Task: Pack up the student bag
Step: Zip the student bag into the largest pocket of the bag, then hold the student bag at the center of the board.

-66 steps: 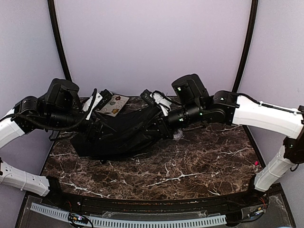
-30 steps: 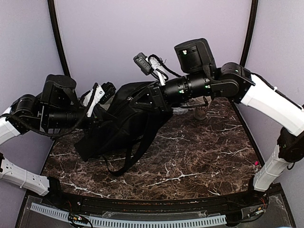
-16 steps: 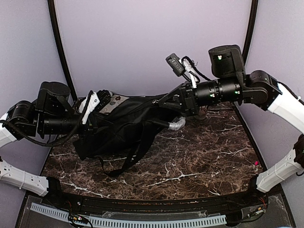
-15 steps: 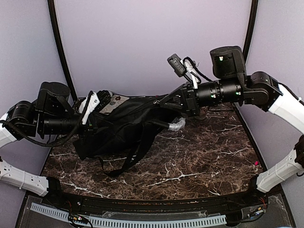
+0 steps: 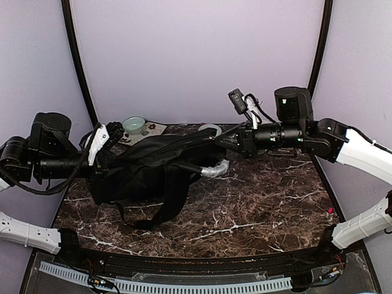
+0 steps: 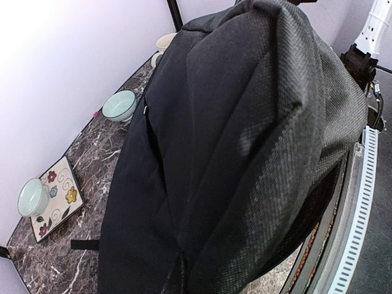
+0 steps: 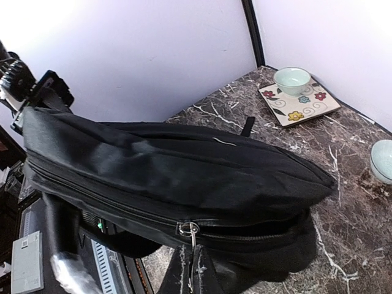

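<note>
Black fabric fills most of the scene. The bag (image 5: 147, 168) lies lengthwise across the back left of the marble table (image 5: 263, 208), slung between the two arms.

At its left end sits the left claw (image 5: 110, 133), right against the fabric. I cannot tell whether it is gripping or only resting there, and its own camera shows mostly cloth. Just behind that end, a pale cup (image 5: 133, 124) stands on a flowered tile (image 5: 154, 130).

Moving right, the straps (image 5: 160, 211) trail loose over the table towards the front. The grey-white handle (image 5: 211, 169) curves out under the bag's right end. There the right claw (image 7: 188, 269) is pressed together on the zipper pull (image 7: 189, 231), pinching the tab below its ring.

The step in hand looks like working the zipper while the far end is braced. A dark gap beside the pull suggests the seam is partly undone there. The next move probably calls for drawing the pull steadily along the seam line. The left end must stay anchored so the cloth stays taut and does not bunch.

The inside of the bag is hidden. So are the left fingertips and most of the zipper's run. Nothing clearly meant for packing is in view.
</note>
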Available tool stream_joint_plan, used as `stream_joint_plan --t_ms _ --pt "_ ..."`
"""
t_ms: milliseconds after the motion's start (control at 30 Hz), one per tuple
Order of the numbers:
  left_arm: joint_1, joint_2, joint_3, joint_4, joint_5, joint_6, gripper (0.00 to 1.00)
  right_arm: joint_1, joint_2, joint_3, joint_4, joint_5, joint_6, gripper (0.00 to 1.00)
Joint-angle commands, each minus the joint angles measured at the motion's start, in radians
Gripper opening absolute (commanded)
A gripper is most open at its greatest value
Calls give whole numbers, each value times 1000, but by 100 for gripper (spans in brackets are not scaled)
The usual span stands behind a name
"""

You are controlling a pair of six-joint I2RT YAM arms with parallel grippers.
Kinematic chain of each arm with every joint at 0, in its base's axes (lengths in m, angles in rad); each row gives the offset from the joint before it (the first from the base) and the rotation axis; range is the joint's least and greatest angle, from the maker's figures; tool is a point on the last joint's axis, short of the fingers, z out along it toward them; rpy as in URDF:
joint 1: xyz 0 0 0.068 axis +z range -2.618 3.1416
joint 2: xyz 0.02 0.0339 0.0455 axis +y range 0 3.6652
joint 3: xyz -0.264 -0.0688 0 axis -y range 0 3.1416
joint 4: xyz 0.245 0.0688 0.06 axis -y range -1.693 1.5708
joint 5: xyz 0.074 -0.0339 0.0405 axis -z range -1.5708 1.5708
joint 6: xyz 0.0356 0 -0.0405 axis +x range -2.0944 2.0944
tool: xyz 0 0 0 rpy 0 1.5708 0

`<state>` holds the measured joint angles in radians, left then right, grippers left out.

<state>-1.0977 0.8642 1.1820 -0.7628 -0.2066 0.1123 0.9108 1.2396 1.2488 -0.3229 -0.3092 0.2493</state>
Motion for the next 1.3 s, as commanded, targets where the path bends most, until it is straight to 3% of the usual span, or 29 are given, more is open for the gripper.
stream_joint_plan --t_ms 0,300,367,467,500,567,633,733,833,1033,1267 --pt "15 -93 -13 -2 -74 -30 0 -65 3 -57 90 -2 30 0" --pt "15 -58 -2 -39 -35 -63 4 -80 38 41 140 -155 87 0" --pt "15 -42 26 -48 -31 -80 16 -67 39 91 135 -162 85 0" --pt "15 -19 78 -68 -17 -100 57 -37 61 187 85 -150 54 0" --pt "15 -14 93 -76 4 -95 64 -24 77 215 64 -142 36 0" --pt "15 3 133 -106 15 -87 73 9 112 279 26 -129 7 0" --pt "15 31 195 -140 21 -80 75 49 152 331 -2 -118 -10 0" --pt "15 79 369 -187 61 -82 79 95 197 396 14 -109 -3 0" --pt "15 128 560 -251 122 -78 93 127 232 454 54 -107 15 0" --pt "15 340 806 -434 230 -104 92 158 336 554 92 -152 13 0" --pt "15 470 910 -456 176 -112 83 192 478 686 82 -185 -2 0"
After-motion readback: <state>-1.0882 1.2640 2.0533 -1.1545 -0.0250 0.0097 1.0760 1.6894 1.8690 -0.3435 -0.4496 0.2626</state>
